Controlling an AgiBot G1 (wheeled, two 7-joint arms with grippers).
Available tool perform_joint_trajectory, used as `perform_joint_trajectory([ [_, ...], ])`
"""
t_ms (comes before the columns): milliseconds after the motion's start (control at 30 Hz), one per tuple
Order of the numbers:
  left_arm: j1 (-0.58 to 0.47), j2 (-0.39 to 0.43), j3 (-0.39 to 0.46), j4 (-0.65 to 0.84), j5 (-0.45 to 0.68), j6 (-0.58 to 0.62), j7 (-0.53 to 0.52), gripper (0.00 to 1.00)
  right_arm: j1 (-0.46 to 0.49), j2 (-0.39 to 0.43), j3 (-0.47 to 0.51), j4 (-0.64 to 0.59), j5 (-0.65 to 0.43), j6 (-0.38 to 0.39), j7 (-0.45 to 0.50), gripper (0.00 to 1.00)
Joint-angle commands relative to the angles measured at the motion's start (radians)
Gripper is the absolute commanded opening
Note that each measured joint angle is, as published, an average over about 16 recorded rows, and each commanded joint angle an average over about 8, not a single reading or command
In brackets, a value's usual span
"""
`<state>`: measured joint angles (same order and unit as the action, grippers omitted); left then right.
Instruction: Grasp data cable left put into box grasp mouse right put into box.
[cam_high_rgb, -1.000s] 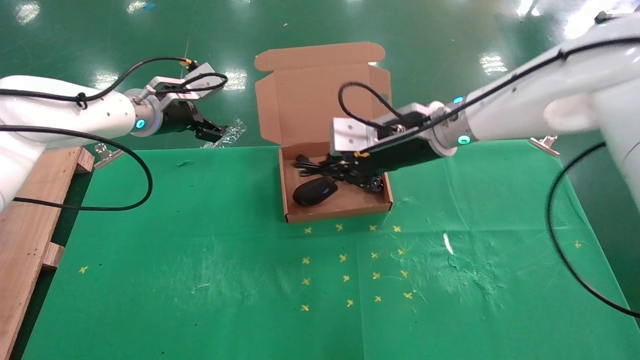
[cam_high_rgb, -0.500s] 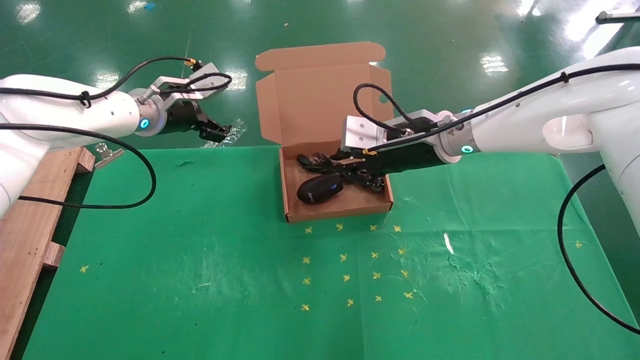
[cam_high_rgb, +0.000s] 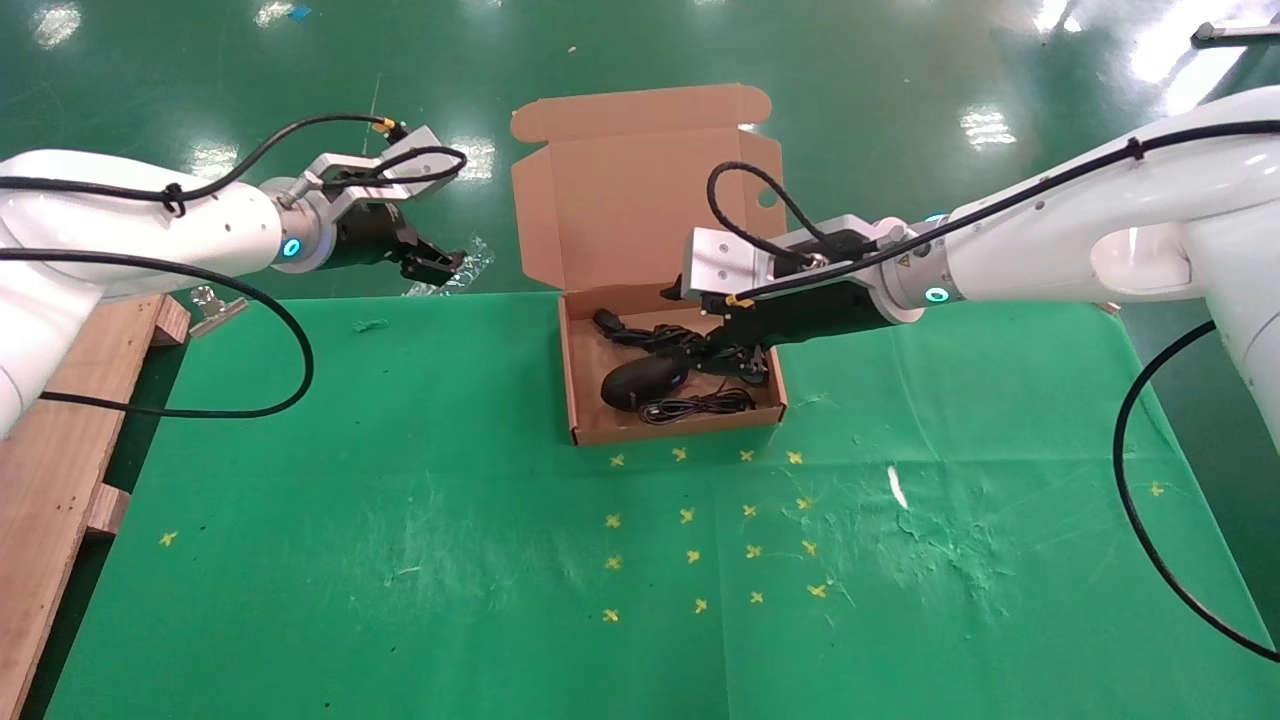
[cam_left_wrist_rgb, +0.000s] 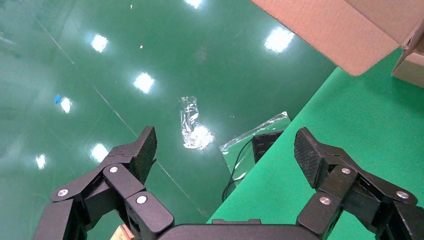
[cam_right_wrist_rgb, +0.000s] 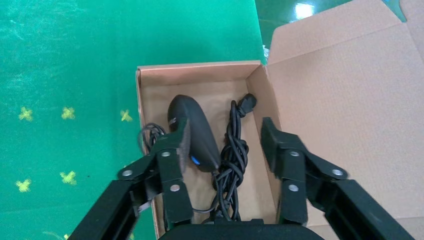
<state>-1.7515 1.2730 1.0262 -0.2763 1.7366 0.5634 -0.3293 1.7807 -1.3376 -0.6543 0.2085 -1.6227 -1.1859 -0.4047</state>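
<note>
The brown cardboard box (cam_high_rgb: 680, 425) stands open at the table's far middle, its flap lid upright behind it. The black mouse (cam_high_rgb: 643, 381) lies inside, with its thin wire (cam_high_rgb: 697, 405) coiled by the front wall. The coiled data cable (cam_high_rgb: 640, 333) lies behind the mouse. My right gripper (cam_high_rgb: 712, 357) hangs over the box's right half, open. In the right wrist view the right gripper (cam_right_wrist_rgb: 226, 135) straddles the data cable (cam_right_wrist_rgb: 234, 150), the mouse (cam_right_wrist_rgb: 192, 130) lying against one finger inside the box (cam_right_wrist_rgb: 145, 100). My left gripper (cam_high_rgb: 435, 265) is open and empty off the table's far left edge.
A wooden pallet (cam_high_rgb: 60, 440) lies along the table's left side. A clear plastic bag (cam_left_wrist_rgb: 250, 145) holding a dark item lies on the floor below the left gripper (cam_left_wrist_rgb: 225, 145). Yellow cross marks (cam_high_rgb: 700, 520) dot the green cloth in front of the box.
My right gripper has drawn back a little to the right over the box. The mouse now lies on the box floor and its thin wire has dropped beside it. The left arm has barely moved.
</note>
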Motion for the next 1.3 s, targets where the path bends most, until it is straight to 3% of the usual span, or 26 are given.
perform_joint_trajectory([
  [33,0.000,0.000,0.000,-0.001,0.000,0.000,0.000,1.00,0.001,0.000,0.000,0.001,0.000,-0.001,0.001,1.00],
  [467,0.001,0.000,0.001,-0.002,0.001,0.000,-0.001,1.00,-0.026,0.030,0.014,0.047,0.036,-0.016,0.026,1.00],
  [1300,0.028,-0.026,-0.028,-0.041,-0.039,0.037,0.004,1.00,-0.318,0.328,0.169,0.488,0.403,-0.142,0.269,1.00],
])
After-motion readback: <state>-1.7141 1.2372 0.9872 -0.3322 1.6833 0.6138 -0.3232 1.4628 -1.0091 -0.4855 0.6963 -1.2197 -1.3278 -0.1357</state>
